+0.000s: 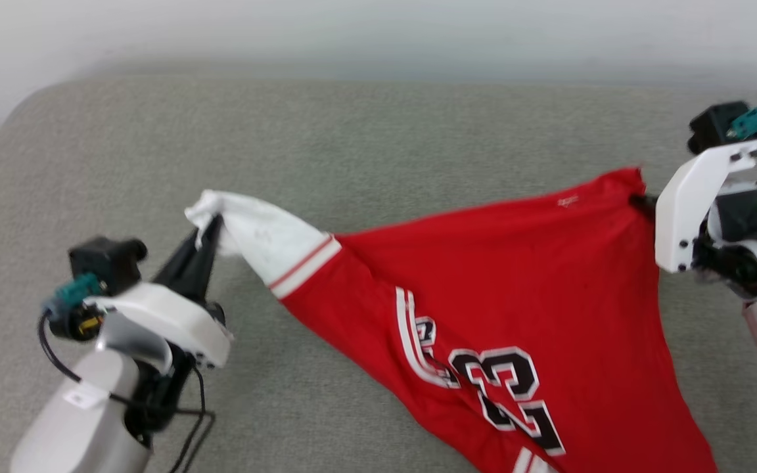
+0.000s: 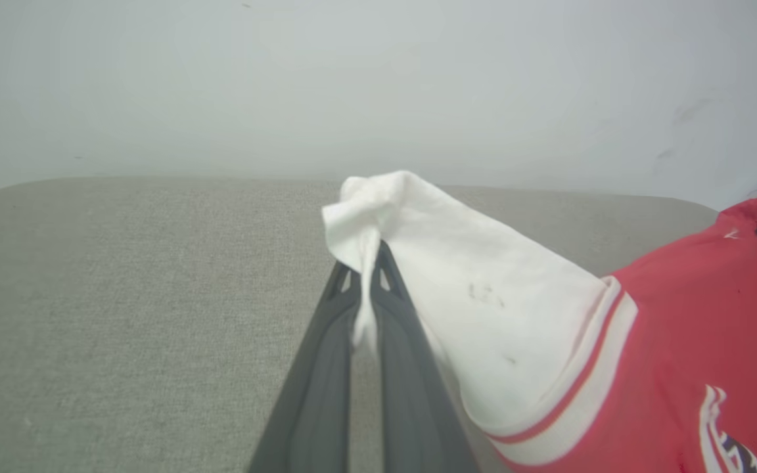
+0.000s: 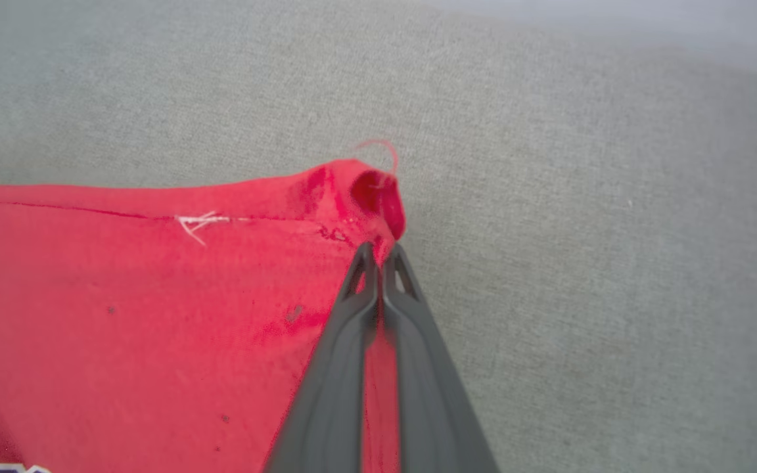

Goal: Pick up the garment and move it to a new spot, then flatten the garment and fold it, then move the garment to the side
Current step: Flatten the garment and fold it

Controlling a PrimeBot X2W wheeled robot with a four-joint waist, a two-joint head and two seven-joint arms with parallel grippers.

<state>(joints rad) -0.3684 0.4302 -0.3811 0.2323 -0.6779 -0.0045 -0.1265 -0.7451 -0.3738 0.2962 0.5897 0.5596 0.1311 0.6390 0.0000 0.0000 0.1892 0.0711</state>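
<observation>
Left claw (image 2: 368,263) is clamping fully closed on the bunched tip of the white sleeve (image 2: 483,295), with cloth poking out above the fingertips. Right claw (image 3: 378,253) is pinching just as tight on a red corner of the shirt (image 1: 516,276), next to a loose thread (image 3: 382,148).

In the head view the shirt is stretching between them: sleeve at 9 o'clock, red corner at 2 o'clock. The body is draping toward 5 o'clock over the grey cushion (image 1: 352,144), number 23 (image 1: 503,387) facing up.

In the head view the white wrist bracket (image 1: 694,203) is hiding all but the tips of the right fingers; the right wrist view is showing that grip plainly. The left wrist view is catching a pale wall (image 2: 352,79) at 12 o'clock and one dark right-claw finger at 3 o'clock.
</observation>
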